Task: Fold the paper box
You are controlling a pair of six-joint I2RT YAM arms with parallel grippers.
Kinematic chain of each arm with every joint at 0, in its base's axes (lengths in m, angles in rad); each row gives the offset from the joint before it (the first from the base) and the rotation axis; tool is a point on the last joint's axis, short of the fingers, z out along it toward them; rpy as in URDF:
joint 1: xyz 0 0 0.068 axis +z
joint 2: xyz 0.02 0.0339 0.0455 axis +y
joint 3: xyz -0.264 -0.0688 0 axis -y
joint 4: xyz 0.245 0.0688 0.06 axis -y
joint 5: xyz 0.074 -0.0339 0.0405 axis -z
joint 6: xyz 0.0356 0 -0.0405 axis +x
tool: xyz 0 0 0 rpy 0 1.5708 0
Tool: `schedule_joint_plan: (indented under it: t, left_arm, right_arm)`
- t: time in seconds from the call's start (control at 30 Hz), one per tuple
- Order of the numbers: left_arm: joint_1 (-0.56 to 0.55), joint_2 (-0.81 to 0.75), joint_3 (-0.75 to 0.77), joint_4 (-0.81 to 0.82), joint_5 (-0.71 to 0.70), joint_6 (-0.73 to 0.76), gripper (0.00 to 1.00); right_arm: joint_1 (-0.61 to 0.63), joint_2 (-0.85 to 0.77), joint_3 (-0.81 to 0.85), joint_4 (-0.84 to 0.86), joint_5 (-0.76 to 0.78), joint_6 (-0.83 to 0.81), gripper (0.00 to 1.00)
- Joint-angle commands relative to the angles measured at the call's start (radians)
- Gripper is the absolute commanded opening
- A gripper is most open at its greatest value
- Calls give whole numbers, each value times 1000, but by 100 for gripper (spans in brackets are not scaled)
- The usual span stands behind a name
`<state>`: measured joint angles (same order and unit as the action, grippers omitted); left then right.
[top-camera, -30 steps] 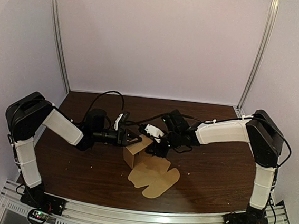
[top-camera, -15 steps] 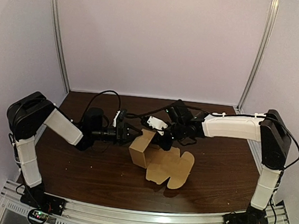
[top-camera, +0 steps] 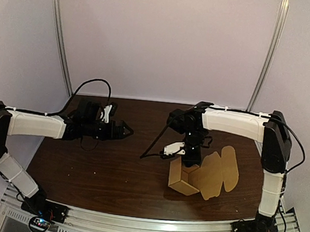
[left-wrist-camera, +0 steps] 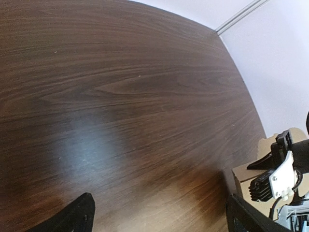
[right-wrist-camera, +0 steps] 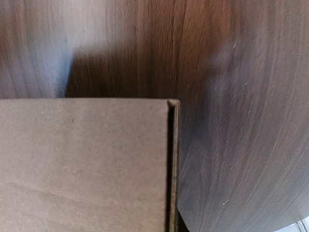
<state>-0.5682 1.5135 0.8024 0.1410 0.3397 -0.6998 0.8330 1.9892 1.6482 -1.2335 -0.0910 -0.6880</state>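
Right gripper (top-camera: pixel 190 162): points straight down at the top edge of the brown cardboard box (top-camera: pixel 182 180). Whether its jaws are spread or pinching the wall cannot be told, as only one finger shows, in the left wrist view.
Left gripper (top-camera: pixel 125 129): spread wide and holding nothing, hovering over the left-rear part of the dark wood-grain table (top-camera: pixel 100 171).
Right wrist view: only a flat cardboard panel (right-wrist-camera: pixel 82 164) seen very close, with a narrow dark slot along its right edge and bare table beyond.
Left wrist view: 2 dark fingertips (left-wrist-camera: pixel 77 217) at the bottom corners, far apart. A box corner (left-wrist-camera: pixel 244 178) and the other arm's black-and-white hardware sit at the far right.
Top view: the only view showing both arms and the whole box.
Surroundings: a black cable (top-camera: pixel 155 143) droops from the right arm to the table, left of the box. Pale walls stand behind.
Box: right of centre, near the front, with upright walls directly under the right gripper. Its unfolded flaps with rounded tabs (top-camera: pixel 221 169) lie flat to the right, well apart from the left gripper.
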Motion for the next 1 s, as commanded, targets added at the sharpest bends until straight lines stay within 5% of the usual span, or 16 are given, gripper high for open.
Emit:
schedule_joint_plan:
  t: [0.0, 0.4, 0.83, 0.97]
  left_arm:
    - [7, -38, 31, -206, -118, 107, 97]
    - [7, -52, 45, -214, -102, 118, 97]
    - [7, -24, 41, -185, -75, 111, 97]
    - [7, -16, 42, -180, -65, 111, 97]
  right_arm:
    - [27, 52, 9, -261, 177, 17, 6]
    - [52, 40, -55, 10, 95, 91, 18]
    - [51, -44, -228, 306, 40, 144, 6]
    - [52, -46, -252, 356, 37, 152, 11]
